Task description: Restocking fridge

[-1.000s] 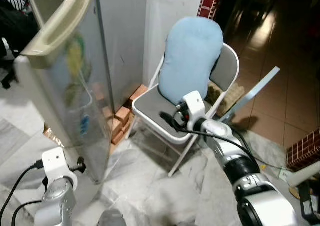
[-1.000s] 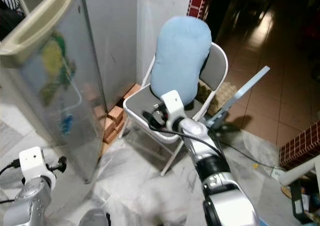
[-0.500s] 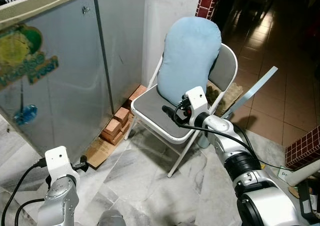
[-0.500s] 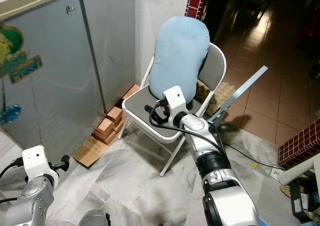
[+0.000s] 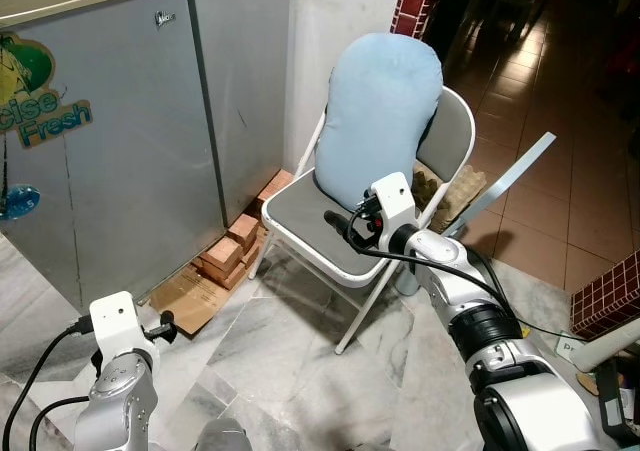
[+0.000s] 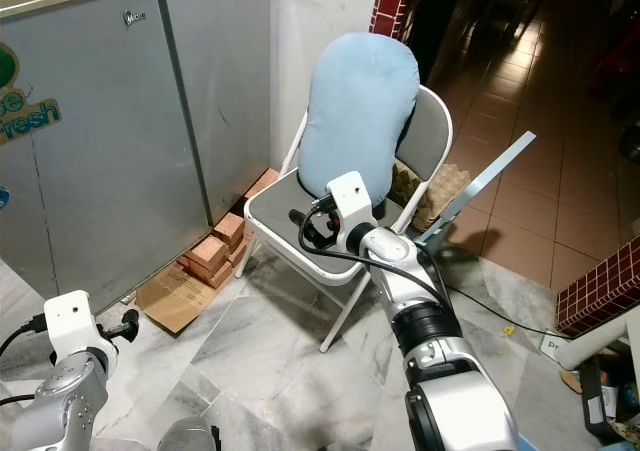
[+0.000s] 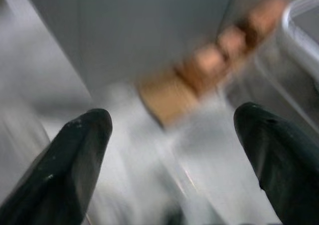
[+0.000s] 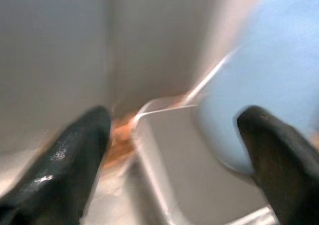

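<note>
The grey fridge (image 5: 120, 151) stands at the left with its door partly open; a green and blue "Fresh" sticker is on the door. My right gripper (image 5: 338, 223) hovers open just above the seat of a grey folding chair (image 5: 300, 216), in front of the light blue cushion (image 5: 380, 111). In the right wrist view the right gripper (image 8: 172, 175) has nothing between its fingers. My left arm (image 5: 112, 321) hangs low at the bottom left, near the fridge's front corner. The left gripper (image 7: 177, 170) is open and empty, looking at the floor by the fridge base.
Red bricks (image 5: 235, 241) and a flat piece of cardboard (image 5: 190, 296) lie on the marble floor between fridge and chair. A grey plank (image 5: 510, 176) leans behind the chair, beside an egg tray (image 5: 448, 186). A brown tiled hallway (image 5: 560, 91) opens at the right.
The fridge door has swung from wide open to partly open. My right gripper has shifted slightly over the chair seat; the left arm has stayed low.
</note>
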Robot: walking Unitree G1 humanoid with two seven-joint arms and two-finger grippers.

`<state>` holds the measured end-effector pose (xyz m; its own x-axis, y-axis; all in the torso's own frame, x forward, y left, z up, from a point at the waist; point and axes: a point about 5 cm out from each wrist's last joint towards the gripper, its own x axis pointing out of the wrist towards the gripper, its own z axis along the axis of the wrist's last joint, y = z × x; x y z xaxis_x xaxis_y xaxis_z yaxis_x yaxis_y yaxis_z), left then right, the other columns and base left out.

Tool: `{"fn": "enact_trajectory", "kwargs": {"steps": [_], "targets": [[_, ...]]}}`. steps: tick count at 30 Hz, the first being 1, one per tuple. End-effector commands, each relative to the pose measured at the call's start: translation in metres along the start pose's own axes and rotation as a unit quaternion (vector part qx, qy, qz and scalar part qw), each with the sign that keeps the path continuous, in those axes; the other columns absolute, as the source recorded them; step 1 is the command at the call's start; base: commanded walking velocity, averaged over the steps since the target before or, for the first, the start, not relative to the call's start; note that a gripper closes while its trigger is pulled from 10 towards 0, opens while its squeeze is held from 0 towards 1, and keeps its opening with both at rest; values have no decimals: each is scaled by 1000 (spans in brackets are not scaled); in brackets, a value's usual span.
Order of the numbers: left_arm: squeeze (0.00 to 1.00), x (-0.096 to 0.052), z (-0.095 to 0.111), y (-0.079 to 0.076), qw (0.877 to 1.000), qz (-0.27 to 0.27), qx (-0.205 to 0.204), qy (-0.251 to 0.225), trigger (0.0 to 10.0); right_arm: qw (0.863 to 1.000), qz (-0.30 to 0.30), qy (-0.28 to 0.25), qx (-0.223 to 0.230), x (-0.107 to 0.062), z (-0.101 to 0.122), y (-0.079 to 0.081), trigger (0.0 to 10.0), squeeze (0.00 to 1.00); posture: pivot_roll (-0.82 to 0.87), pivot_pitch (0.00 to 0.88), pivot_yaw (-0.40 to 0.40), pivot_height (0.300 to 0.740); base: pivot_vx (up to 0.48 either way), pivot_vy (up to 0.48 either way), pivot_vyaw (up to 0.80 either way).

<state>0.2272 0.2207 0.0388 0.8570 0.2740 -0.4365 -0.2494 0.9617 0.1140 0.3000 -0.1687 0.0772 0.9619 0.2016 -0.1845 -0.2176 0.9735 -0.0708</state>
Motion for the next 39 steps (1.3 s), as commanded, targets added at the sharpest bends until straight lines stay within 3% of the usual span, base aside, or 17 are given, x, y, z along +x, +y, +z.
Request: {"fn": "enact_trajectory", "kwargs": {"steps": [1,7,16,24,31,39], "targets": [[0,-1,34,-9,995,-23,46,-91,10000,995,-96,2,0,-19,-2,-31,10000,0,61,0,-52,740,0,0,0],[0,2,42,-14,993,-27,40,-108,10000,993,-97,-57,35,-5,24,-29,10000,0,67,0,-44,740,0,0,0],[0,6,49,-16,991,-26,44,-122,10000,993,-102,-44,38,-5,27,-21,10000,0,80,0,-43,740,0,251,0],[0,1,75,-27,984,-53,39,-164,10000,998,-41,-52,-24,-5,40,-18,10000,0,67,0,-24,740,0,480,0],[0,-2,77,-32,985,-50,7,-166,10000,995,-84,-45,5,-10,36,-24,10000,0,42,0,-46,740,0,480,0],[0,5,81,-24,984,-29,-8,-174,10000,992,-111,-48,38,-12,31,-16,10000,0,41,0,-64,740,0,480,0]]}}
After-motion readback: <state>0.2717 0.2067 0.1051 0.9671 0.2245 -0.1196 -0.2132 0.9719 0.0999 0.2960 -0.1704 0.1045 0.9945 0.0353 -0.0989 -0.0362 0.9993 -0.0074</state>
